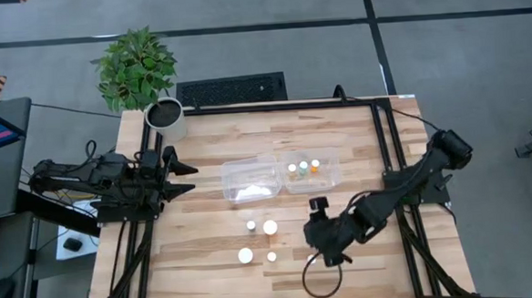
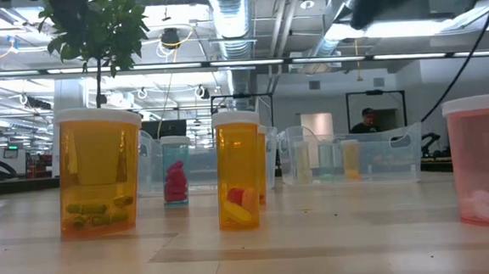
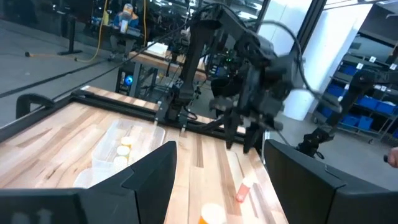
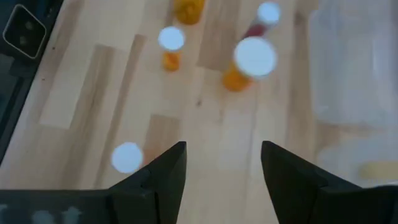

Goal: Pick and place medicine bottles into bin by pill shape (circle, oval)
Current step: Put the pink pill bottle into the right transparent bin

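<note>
Several white-capped medicine bottles (image 1: 270,227) stand upright on the wooden table in front of two clear bins. In the low view they show as a wide orange bottle (image 2: 99,171), a narrower orange one (image 2: 238,170), a small one with pink pills (image 2: 175,171) and a pink one (image 2: 482,161). The right bin (image 1: 325,178) holds three bottles; the left bin (image 1: 250,179) looks empty. My right gripper (image 1: 324,252) (image 4: 224,165) is open above the table, with a white cap (image 4: 128,155) beside one finger. My left gripper (image 1: 180,167) (image 3: 221,168) is open at the table's left edge.
A white plant pot (image 1: 167,118) with a green plant stands at the table's far left corner. A black frame rail (image 1: 385,152) runs along the table's right side. Bare wood lies between the left gripper and the bins.
</note>
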{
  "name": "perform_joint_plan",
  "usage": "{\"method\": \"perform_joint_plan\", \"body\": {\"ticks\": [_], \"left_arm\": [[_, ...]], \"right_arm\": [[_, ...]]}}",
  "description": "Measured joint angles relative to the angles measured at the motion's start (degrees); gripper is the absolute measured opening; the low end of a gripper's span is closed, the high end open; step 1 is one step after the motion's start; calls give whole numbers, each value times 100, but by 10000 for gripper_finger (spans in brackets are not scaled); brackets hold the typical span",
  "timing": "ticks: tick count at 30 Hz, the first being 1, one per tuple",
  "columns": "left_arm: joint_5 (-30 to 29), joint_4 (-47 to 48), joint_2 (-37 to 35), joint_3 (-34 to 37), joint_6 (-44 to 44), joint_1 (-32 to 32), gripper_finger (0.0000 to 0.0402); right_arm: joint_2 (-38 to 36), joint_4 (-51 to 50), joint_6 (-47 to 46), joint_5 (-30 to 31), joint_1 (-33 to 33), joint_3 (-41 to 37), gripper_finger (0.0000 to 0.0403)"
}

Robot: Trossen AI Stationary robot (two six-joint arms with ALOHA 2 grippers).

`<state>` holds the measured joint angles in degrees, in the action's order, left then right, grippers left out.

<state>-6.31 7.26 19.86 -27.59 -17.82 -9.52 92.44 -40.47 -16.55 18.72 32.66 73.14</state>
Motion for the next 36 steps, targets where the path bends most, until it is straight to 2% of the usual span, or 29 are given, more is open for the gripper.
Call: {"method": "perform_joint_plan", "body": {"ticks": [9, 18, 23, 28, 36], "left_arm": [[-2, -10, -2, 0, -14, 1, 235], [-4, -15, 0, 0, -24, 2, 235], [-8, -12, 0, 0, -24, 2, 235], [-11, -13, 0, 0, -13, 0, 235], [-11, -12, 0, 0, -2, 1, 235]], "right_arm": [[605, 251, -701, -561, 284, 0, 213], [630, 706, -742, -565, 480, 2, 213], [894, 646, -750, -555, 487, -11, 212], [1149, 730, -761, -801, 478, 0, 212], [1151, 711, -759, -818, 470, 2, 212]]}}
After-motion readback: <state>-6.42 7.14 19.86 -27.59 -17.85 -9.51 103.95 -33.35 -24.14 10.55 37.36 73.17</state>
